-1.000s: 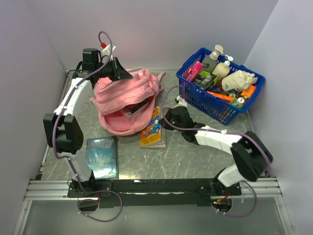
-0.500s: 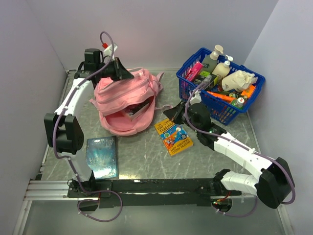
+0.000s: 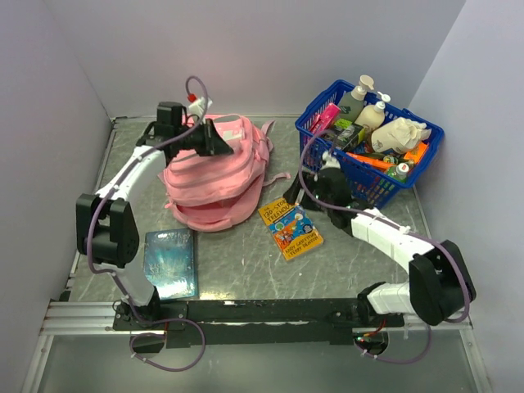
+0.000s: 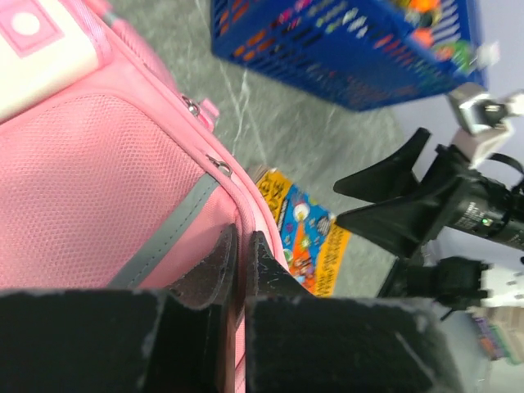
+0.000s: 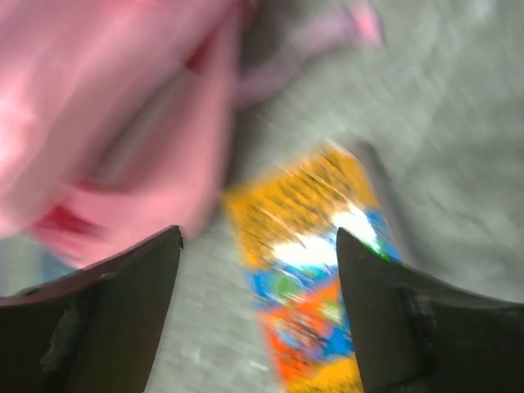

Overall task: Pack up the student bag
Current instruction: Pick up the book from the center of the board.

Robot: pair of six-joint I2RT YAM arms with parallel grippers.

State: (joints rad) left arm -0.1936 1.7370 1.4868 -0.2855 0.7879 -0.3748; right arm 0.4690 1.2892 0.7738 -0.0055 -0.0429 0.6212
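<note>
The pink student bag (image 3: 214,176) lies at the back left of the table, its mouth facing the near side. My left gripper (image 3: 227,142) is at the bag's top edge, shut on a fold of pink fabric (image 4: 243,237); the bag (image 4: 98,172) fills the left half of the left wrist view. My right gripper (image 3: 295,193) hovers open just right of the bag, above a colourful orange and blue book (image 3: 291,229) lying flat on the table. In the blurred right wrist view the gripper (image 5: 258,246) stands open with nothing between its fingers, the book (image 5: 319,278) below and the bag (image 5: 106,123) at upper left.
A blue plastic basket (image 3: 368,143) full of bottles and small items stands at the back right, just behind the right arm. A dark blue book (image 3: 171,262) lies near the front left, beside the left arm's base. Walls close in the table on three sides.
The right gripper dragged the colourful book away from the bag to the right, then opened and let it go. The left gripper shifted right with the bag's fabric, flattening the bag's mouth.
</note>
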